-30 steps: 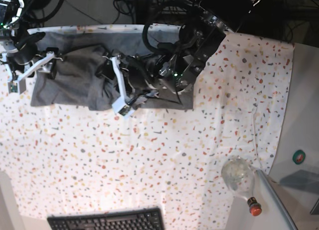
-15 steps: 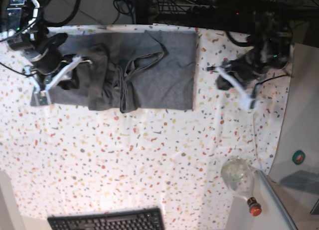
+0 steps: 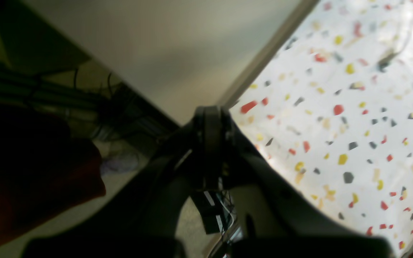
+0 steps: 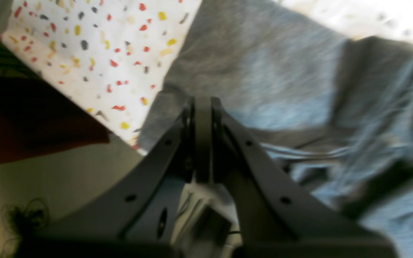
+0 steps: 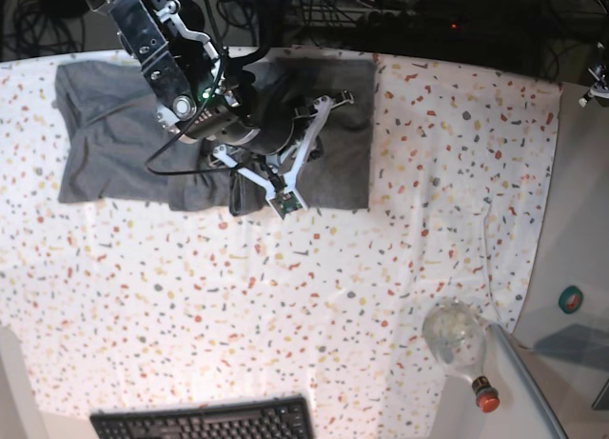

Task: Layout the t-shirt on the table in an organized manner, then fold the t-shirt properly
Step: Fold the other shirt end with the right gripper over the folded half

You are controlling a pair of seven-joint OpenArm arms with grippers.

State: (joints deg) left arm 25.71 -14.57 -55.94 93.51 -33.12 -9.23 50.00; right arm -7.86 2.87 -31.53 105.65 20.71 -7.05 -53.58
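Right arm swung from table's far-left corner to mid-shirt [image 5: 114, 134]; left arm gone off right edge. Both claws [image 4: 203, 143] [image 3: 210, 143] closed, empty. I fear snagging, dragging folds.

1. No legible text, brand, number or sign appears in any view.
2. Keyboard [image 5: 205, 422], well apart from the right gripper [image 5: 328, 104] at the base view's lower edge: its key legends are too small to read.
3. Small green round item [image 5: 570, 299] on the grey surface, far from both grippers: any marking on it cannot be made out.
4. Both wrist views are too blurred to show lettering.
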